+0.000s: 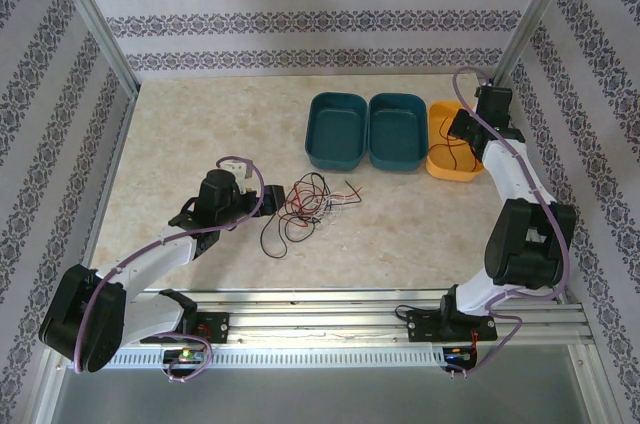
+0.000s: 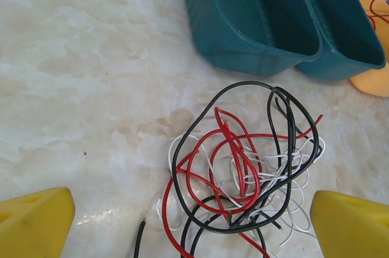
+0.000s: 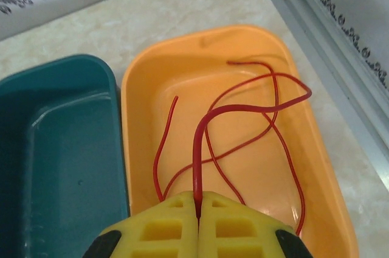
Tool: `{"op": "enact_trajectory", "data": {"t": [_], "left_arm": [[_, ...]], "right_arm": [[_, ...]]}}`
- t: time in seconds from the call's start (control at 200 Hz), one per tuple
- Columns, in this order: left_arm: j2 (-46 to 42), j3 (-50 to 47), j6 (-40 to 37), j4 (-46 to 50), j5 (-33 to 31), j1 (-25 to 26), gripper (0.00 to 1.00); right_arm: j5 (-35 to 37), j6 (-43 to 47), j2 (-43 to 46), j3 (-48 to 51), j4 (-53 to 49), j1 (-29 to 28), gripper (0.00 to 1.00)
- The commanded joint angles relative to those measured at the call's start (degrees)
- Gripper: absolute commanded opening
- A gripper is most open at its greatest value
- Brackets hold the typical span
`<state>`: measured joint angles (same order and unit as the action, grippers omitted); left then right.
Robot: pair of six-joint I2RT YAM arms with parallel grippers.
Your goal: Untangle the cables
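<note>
Landmark: the shallow oval orange plastic tray [image 3: 182, 69] [image 1: 440, 162] is being used as the reference for every place below.
Right gripper [image 3: 199, 200] [image 1: 456, 134]: its yellow fingers are being pressed together on one thin red cable strand [image 3: 231, 109], right over the tray. The strand's slack is being draped in loops inside the tray.
Left gripper [image 2: 194, 227] [image 1: 258, 200]: its yellow fingers are being held spread wide, well to the left of the tray. No strand is being pinched.
Cables: the loose knot of thin red, black and white cables [image 2: 243, 167] [image 1: 305, 206] is being shown on the marbled table top [image 2: 79, 87]. It lies left of the tray, in front of the two deep teal plastic tubs [image 1: 366, 132] [image 2: 255, 20] sitting side by side against the tray's left.
Handling: the strands are being judged very light, limp and springy, with smooth insulation that may slip. A tug on one will probably drag the whole knot.
Hold: an outer loop or a free end is being favoured, such as the wide black loop on the knot's tub side.
Progress: one red strand is being judged separated, with the others not yet sorted.
</note>
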<state>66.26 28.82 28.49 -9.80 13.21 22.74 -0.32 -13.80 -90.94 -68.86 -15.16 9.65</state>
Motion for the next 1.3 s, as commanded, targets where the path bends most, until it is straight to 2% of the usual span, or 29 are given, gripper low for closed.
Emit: {"op": "enact_trajectory", "data": {"t": [0.0,0.74,0.944,1.139,1.294], "left_arm": [[-0.26,-0.05,-0.02,0.22,-0.28,-0.51,0.99],[-0.11,-0.50,0.01,-0.26,-0.07,-0.54,0.99],[-0.78,-0.34,0.03,0.22,-0.12,-0.55,0.99],[-0.17,0.44,-0.15,0.21,0.19,-0.59,0.99],[0.59,0.52,0.08,-0.56,0.65,-0.58,0.99]], "right_arm": [[-0.54,-1.70,-1.29,0.74,-1.19,0.37,0.00],[0.05,-6.89,-6.32,-0.97,-8.83,0.46,0.02],[-0.57,-7.41,-6.03,-1.14,-9.07,0.46,0.09],[0.36,-6.30,-6.18,-3.28,-10.98,0.45,0.25],[1.09,-6.32,-5.80,-4.00,-11.82,0.46,0.27]]}}
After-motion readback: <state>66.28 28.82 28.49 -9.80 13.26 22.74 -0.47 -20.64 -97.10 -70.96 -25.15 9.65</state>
